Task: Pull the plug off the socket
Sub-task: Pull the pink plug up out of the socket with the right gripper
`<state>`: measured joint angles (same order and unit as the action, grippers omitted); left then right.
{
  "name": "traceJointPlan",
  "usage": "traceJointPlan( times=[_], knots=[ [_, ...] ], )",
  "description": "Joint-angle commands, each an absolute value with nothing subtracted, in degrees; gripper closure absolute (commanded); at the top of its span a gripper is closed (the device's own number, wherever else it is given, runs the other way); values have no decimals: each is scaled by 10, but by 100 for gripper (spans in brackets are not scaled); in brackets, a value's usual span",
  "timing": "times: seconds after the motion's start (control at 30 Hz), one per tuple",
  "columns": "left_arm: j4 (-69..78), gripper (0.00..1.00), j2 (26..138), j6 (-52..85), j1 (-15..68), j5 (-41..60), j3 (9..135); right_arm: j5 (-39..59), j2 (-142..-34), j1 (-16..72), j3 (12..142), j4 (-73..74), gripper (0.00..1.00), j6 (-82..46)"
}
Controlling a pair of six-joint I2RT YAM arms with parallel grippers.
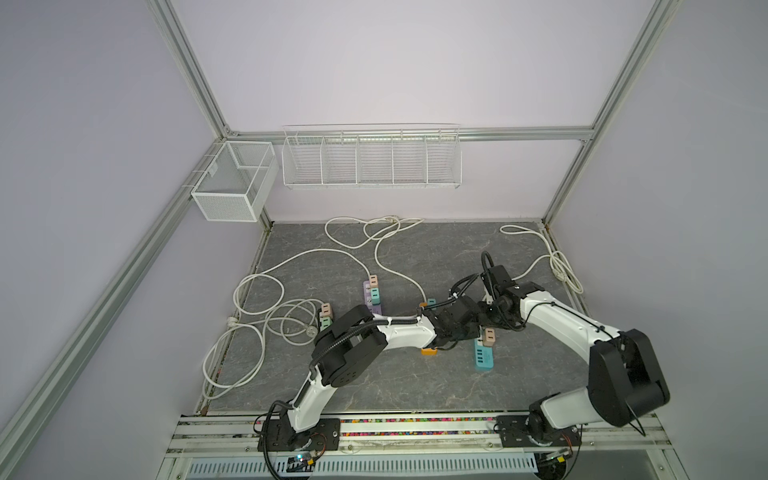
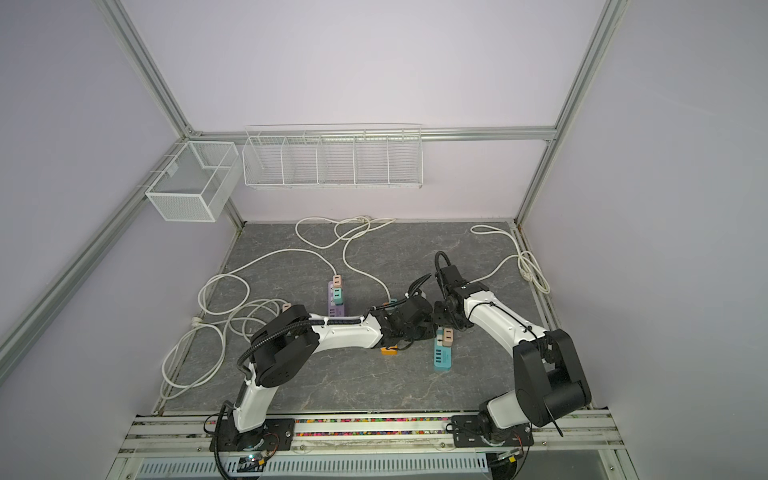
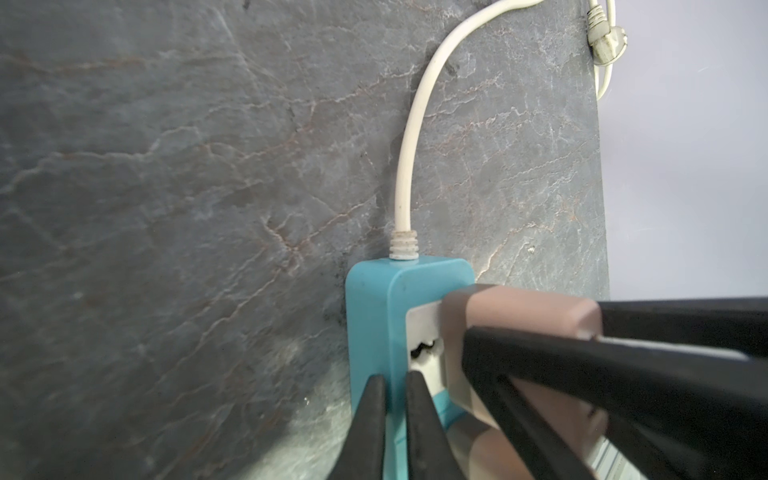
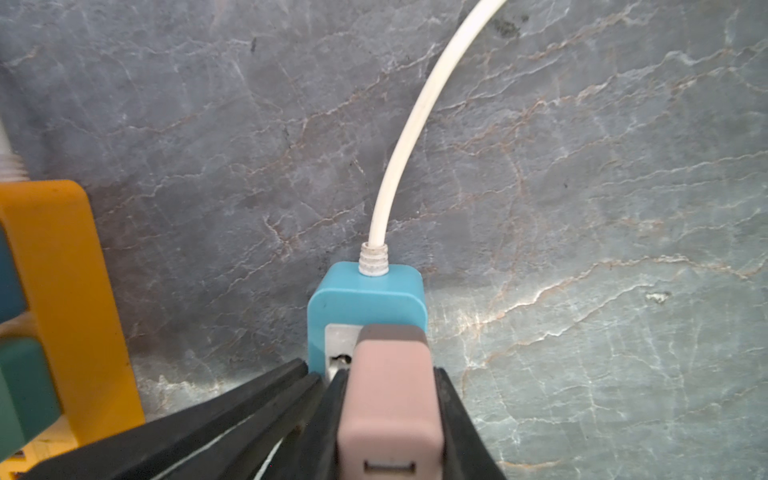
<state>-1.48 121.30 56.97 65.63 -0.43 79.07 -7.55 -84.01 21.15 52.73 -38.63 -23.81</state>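
A teal socket strip [image 1: 484,358] [image 2: 443,358] lies on the grey slab right of centre, with a white cable [image 4: 407,137] leaving its far end. A pink plug [image 4: 390,365] [image 3: 519,316] [image 1: 489,336] sits in the outlet nearest that cable. My right gripper [image 4: 390,374] is shut on the pink plug, one finger on each side. My left gripper [image 3: 394,395] is slightly open, its tips resting on the rim of the socket strip [image 3: 374,311] beside the plug. In both top views the two wrists meet above the strip's far end and hide the fingertips.
An orange strip [image 4: 62,270] [image 1: 429,352] with green plugs lies close beside the teal one. A purple strip [image 1: 372,299] and another plugged strip [image 1: 326,318] lie further left among loops of white cable [image 1: 266,307]. Wire baskets [image 1: 372,158] hang on the back wall.
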Motion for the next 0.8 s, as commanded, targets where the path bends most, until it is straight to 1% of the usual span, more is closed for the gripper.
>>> traceJointPlan(
  times=[0.0,0.1,0.33,0.67,0.77],
  knots=[
    [-86,88,1261,577,665,7,771,-84,-829,213,539,-381,80,-239],
    [-83,88,1260,577,665,8,770,-82,-826,206,542,-387,80,-238],
    [-96,88,1262,574,669,-1,778,-46,-848,219,551,-370,84,-254],
    [-94,88,1265,573,668,0,781,-109,-811,189,539,-398,86,-236],
    [-94,88,1271,574,669,5,787,-90,-805,190,541,-389,88,-245]
  ],
)
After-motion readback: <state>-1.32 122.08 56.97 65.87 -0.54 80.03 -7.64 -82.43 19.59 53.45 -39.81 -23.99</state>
